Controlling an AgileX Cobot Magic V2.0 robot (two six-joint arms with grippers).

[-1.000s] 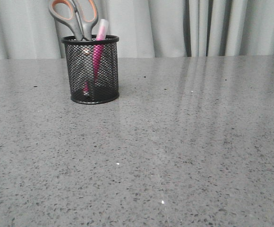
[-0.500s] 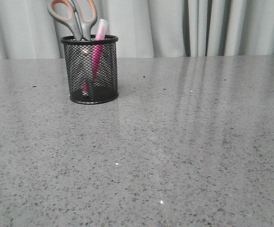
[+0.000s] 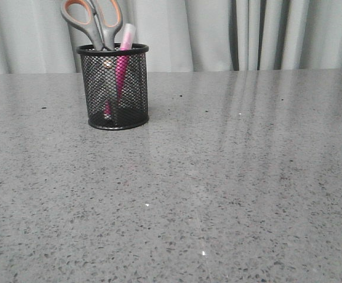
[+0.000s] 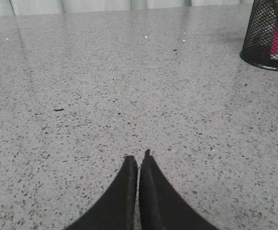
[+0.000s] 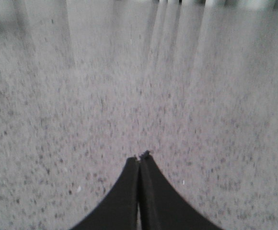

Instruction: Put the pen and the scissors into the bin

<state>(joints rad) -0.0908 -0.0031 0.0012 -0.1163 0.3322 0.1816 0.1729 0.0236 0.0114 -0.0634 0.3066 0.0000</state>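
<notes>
The black wire-mesh bin stands upright at the back left of the grey speckled table. The scissors stand in it, grey and orange handles sticking out above the rim. The pink pen leans inside it, whitish cap above the rim. The bin also shows in the left wrist view with the pen pink behind the mesh. My left gripper is shut and empty, low over bare table, well away from the bin. My right gripper is shut and empty over bare table. Neither gripper shows in the front view.
Grey pleated curtains hang behind the table's far edge. A small dark speck lies on the table in the left wrist view.
The front view shifts by a few pixels and back. The bin, scissors and pen keep their places.
</notes>
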